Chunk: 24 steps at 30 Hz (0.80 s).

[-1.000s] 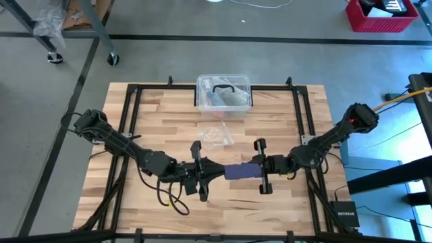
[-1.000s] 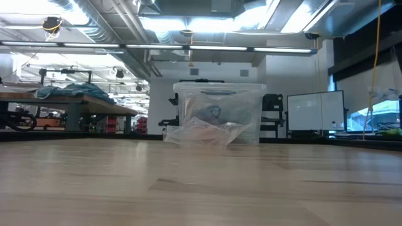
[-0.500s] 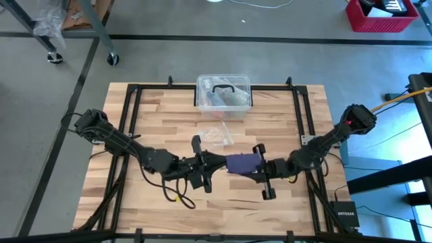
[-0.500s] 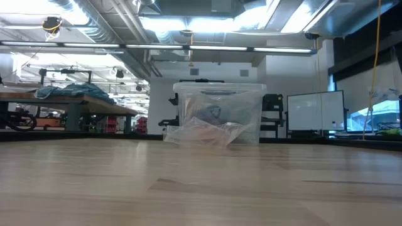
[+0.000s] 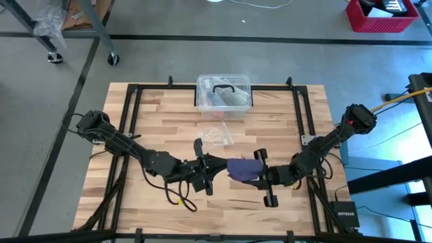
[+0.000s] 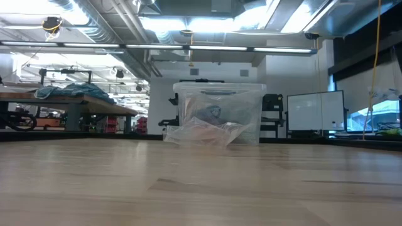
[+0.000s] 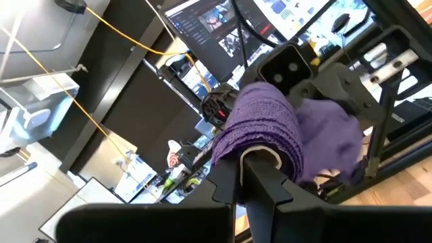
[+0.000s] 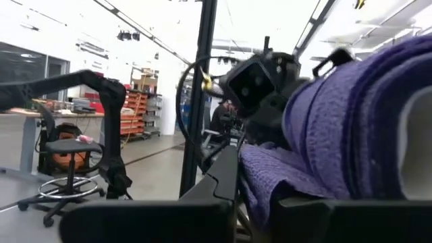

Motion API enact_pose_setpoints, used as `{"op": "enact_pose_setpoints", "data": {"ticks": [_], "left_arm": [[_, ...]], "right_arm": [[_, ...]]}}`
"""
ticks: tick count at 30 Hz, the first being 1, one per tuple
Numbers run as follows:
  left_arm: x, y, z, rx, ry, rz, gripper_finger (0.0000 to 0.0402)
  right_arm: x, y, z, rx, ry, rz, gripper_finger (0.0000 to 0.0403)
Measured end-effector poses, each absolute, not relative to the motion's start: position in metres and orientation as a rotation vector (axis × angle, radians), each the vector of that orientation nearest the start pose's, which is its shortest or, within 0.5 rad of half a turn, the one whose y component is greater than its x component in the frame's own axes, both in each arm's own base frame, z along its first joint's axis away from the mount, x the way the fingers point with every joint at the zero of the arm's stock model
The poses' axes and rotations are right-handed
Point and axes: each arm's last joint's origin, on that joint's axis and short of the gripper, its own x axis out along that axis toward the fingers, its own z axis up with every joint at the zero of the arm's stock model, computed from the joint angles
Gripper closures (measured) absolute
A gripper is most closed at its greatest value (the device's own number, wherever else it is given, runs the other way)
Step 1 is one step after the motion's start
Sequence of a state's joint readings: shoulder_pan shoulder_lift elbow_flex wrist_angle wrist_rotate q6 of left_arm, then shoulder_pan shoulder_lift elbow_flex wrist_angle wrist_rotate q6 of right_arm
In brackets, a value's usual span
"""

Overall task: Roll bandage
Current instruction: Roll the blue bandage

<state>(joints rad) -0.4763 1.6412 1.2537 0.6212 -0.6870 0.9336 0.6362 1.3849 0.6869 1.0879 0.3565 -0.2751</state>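
The dark purple bandage [image 5: 243, 167] hangs between my two grippers above the near middle of the wooden table [image 5: 169, 115], bunched into a short thick roll. My left gripper [image 5: 223, 166] comes at it from the table's left, shut, with the roll [image 7: 260, 131] wound about its fingers. My right gripper [image 5: 259, 173] comes from the right, shut on the roll's other side [image 8: 337, 128]. The low view shows neither gripper nor the bandage. My left gripper has several turns of the bandage [image 7: 264, 143] wrapped around the free ends of its shut fingers [image 7: 260, 177], which point roughly level toward the table's right. The roll is clear of the table. Whether a layer lies between the fingers is hidden by the roll. My right gripper holds the roll's right side [image 8: 317, 169] between its two fingers. The fingers point toward the table's left, slightly upward. The roll is clear of the table, and a loose fold [image 8: 270, 169] sags toward the other gripper.
A clear plastic box with a black handle [image 5: 223, 95] stands at the table's far middle, with a crinkled clear wrapper [image 5: 216, 136] in front of it; both show in the low view, box [image 6: 218, 113] and wrapper [image 6: 201, 134]. Black frame rails [image 5: 300, 115] run along the table's sides.
My right gripper has moved toward the table's near edge and a little up, still shut on the bandage. My left gripper has turned at the wrist. The bandage between them has gone from a short level strip to a bunched roll.
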Motion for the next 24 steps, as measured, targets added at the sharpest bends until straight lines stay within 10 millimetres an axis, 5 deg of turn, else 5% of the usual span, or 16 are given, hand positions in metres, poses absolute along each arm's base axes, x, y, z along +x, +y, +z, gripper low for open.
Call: {"op": "enact_pose_setpoints", "data": {"ticks": [12,24], "left_arm": [[0.343,-0.161,0.343,0.772,-0.039,0.254,0.0396],[0.343,-0.161,0.335,0.602,0.005,0.228,0.0396]], "right_arm": [[0.232,0.165,0.292,0.014,-0.392,0.253,0.0373],[0.232,0.162,0.294,0.057,-0.39,0.154,0.0248]]}}
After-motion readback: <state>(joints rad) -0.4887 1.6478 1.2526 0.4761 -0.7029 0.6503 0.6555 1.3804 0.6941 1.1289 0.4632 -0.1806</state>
